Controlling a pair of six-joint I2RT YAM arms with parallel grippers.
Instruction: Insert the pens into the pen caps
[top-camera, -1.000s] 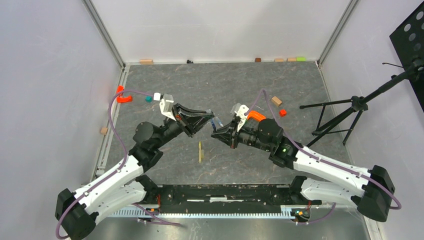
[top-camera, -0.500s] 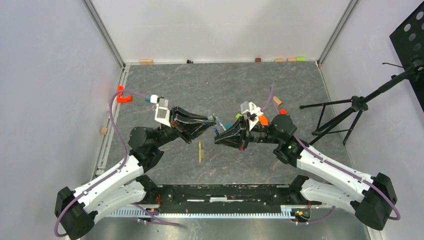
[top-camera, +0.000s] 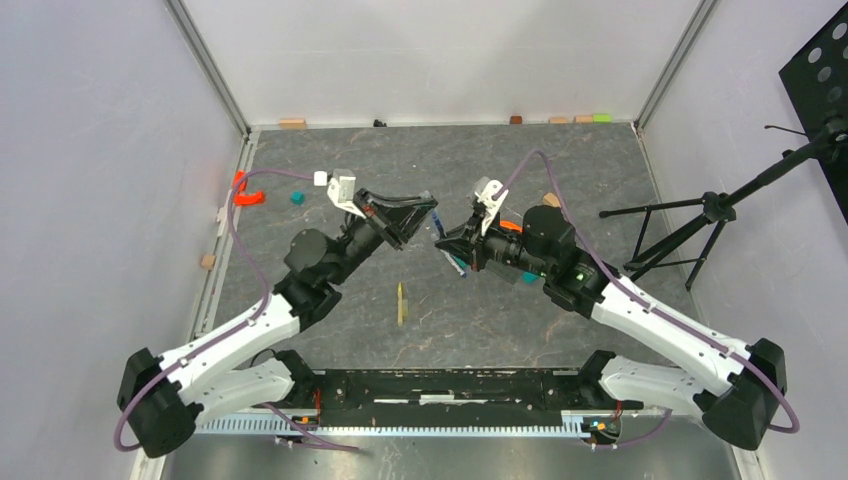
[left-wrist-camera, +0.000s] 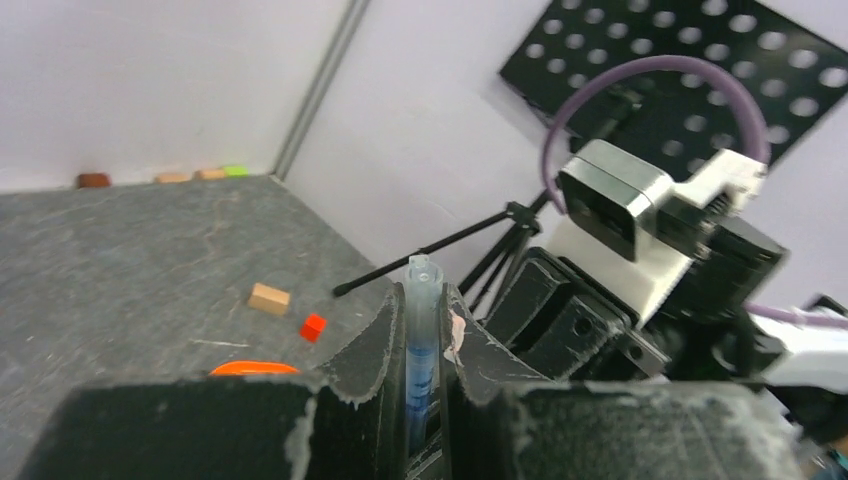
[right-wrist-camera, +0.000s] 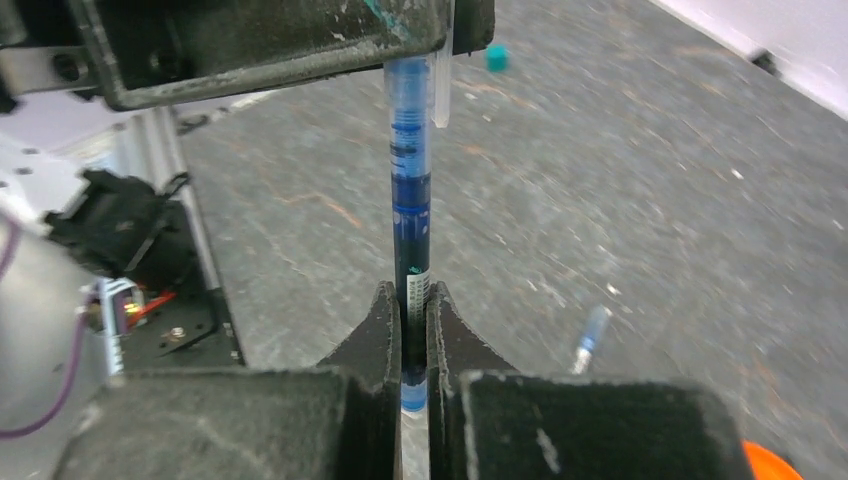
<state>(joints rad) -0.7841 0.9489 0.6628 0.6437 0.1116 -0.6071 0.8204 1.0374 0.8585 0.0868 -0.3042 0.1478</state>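
Top external view shows the grey desk (top-camera: 500, 160) with both arms reaching toward its middle. The left gripper (top-camera: 428, 205) and right gripper (top-camera: 445, 240) meet tip to tip above the surface. What they hold is too small to make out from here.

Right wrist view settles it. The right jaws are pinched narrow on the lower end of a blue pen (right-wrist-camera: 411, 200), which runs straight up into the left gripper's jaws at the top of the picture. A thin clear strip lies alongside the barrel there.

Left wrist view shows the left jaws closed on the same pen, with a clear rounded tip standing out past the fingertips (left-wrist-camera: 392, 318). Whether that tip is a cap or the barrel's end I cannot tell.

From above, a pale yellow pen (top-camera: 401, 303) lies on the desk, well apart from both grippers. The right wrist view and the top external view both show a white and blue pen lying loose on the desk. A tan block (left-wrist-camera: 268, 297) and a red cube (left-wrist-camera: 313, 327) sit near each other in the left wrist view.
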